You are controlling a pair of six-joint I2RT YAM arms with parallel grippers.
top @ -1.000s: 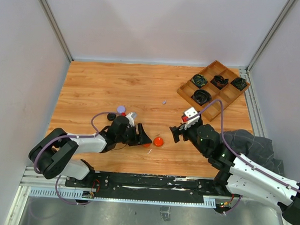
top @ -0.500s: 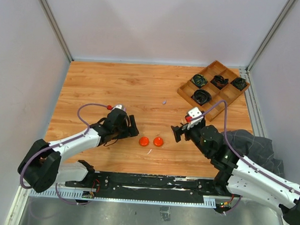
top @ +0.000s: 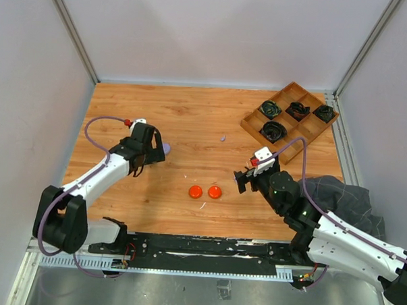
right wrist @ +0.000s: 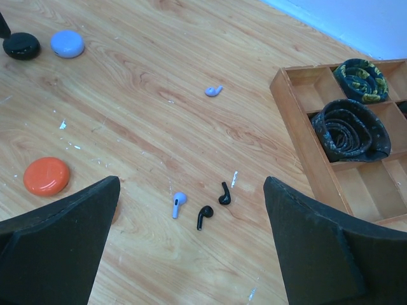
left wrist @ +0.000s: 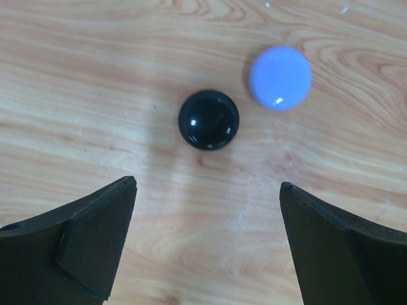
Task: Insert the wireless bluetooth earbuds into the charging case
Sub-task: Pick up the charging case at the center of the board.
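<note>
My left gripper (top: 151, 155) is open and empty over a black round disc (left wrist: 208, 119), with a lilac disc (left wrist: 280, 77) just beyond it; in the wrist view the left gripper (left wrist: 207, 184) stands short of both. My right gripper (top: 242, 182) is open and empty. In its wrist view the right gripper (right wrist: 191, 184) frames two black earbuds (right wrist: 204, 216) (right wrist: 224, 194) and a lilac earbud (right wrist: 179, 204) lying on the wood. Another lilac earbud (right wrist: 213, 91) lies farther off, also in the top view (top: 222, 137). No orange earbud shows.
Two orange discs (top: 196, 191) (top: 215, 191) lie side by side between the arms; one shows in the right wrist view (right wrist: 46, 175). A wooden compartment tray (top: 249, 122) with rolled-up dark patterned cloths stands at the back right. A dark cloth (top: 343, 192) lies by the right arm.
My left gripper has left the orange discs, uncovering one, and swung back and left to the black and lilac discs. The right arm has barely moved.
</note>
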